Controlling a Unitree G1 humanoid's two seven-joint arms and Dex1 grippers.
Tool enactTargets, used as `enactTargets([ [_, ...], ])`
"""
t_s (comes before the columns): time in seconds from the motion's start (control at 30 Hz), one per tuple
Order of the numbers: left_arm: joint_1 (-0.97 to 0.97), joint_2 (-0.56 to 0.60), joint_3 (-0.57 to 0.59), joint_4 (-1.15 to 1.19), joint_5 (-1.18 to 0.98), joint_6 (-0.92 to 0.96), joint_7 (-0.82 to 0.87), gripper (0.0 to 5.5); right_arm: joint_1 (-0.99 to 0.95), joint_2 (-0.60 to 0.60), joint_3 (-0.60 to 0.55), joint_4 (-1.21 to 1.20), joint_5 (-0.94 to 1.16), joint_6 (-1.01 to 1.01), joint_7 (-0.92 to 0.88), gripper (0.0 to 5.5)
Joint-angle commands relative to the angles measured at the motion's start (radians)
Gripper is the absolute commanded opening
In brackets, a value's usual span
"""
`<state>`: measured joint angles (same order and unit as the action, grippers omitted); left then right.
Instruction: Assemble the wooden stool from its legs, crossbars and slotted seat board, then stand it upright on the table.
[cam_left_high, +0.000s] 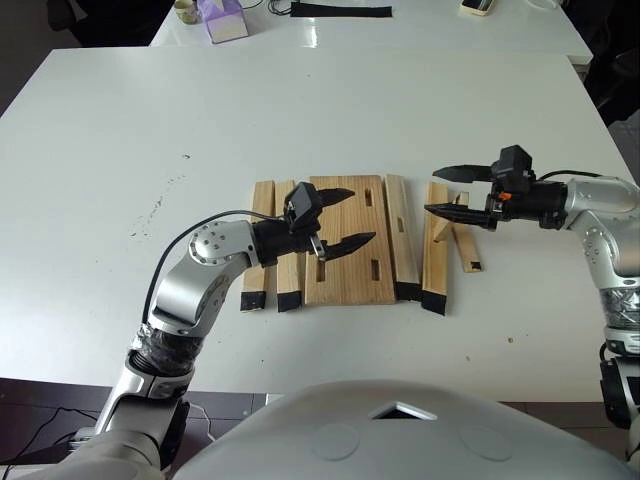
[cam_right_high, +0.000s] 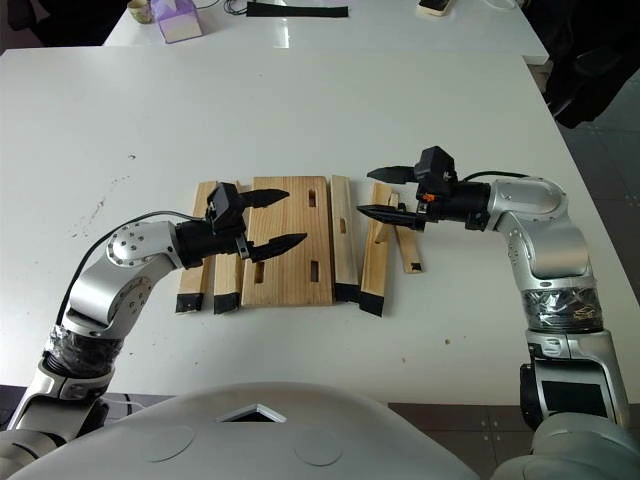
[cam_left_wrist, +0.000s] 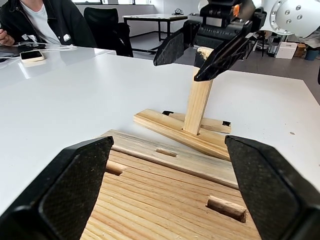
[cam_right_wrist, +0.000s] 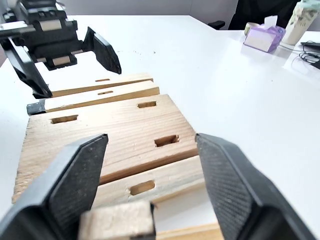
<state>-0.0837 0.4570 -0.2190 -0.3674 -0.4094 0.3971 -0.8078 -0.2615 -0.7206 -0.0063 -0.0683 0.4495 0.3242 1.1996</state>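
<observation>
**Loose crossbar (cam_left_wrist: 197, 102) upright in a leg (cam_left_wrist: 175, 131), with the right pincer (cam_left_high: 433, 190) gaping astride its top.**
The likely slip: if the right pincer shuts off-centre or brushes the crossbar sideways, it could lever the piece out of its slot or drag the unpinned leg across the tabletop (cam_left_high: 300, 110). That pincer grips nothing, and the crossbar's top end sits between its fingers. The left pincer (cam_left_high: 360, 214) hovers wide open and empty, just above the slotted seat board (cam_left_high: 345, 275), which lies flat among the other legs.

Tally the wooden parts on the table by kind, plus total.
Seat board: 1
Legs: 4
Crossbars: 2 (one upright in a leg's slot, one lying flat)
Total: 7
</observation>
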Motion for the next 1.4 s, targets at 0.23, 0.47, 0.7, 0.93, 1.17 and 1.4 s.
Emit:
enactTargets([
  [0.23,-0.002,-0.013,0.003,0.005,0.016,-0.023,0.024,4.14,-0.074,0.0,-0.061,-0.11,0.08,0.078,-0.067,3.21],
  [0.47,-0.011,-0.025,0.0,0.018,0.018,-0.03,0.026,4.14,-0.185,0.076,-0.101,-0.13,0.172,0.151,-0.187,2.69],
  [0.7,-0.011,-0.024,0.003,0.024,0.02,-0.031,0.023,4.14,-0.154,0.087,-0.068,-0.209,0.199,0.197,-0.214,2.51],
  [0.93,-0.015,-0.015,0.01,0.028,0.017,-0.024,0.013,4.14,-0.018,0.078,0.104,-0.108,0.002,0.066,-0.165,2.51],
  [1.17,-0.028,0.011,0.022,0.05,0.016,-0.03,-0.017,4.14,-0.013,0.092,0.149,-0.035,-0.03,0.031,-0.163,2.51],
  [1.4,0.013,0.013,0.035,0.04,0.02,-0.043,-0.007,4.14,-0.166,0.1,-0.136,-0.328,0.522,0.374,-0.334,2.51],
])
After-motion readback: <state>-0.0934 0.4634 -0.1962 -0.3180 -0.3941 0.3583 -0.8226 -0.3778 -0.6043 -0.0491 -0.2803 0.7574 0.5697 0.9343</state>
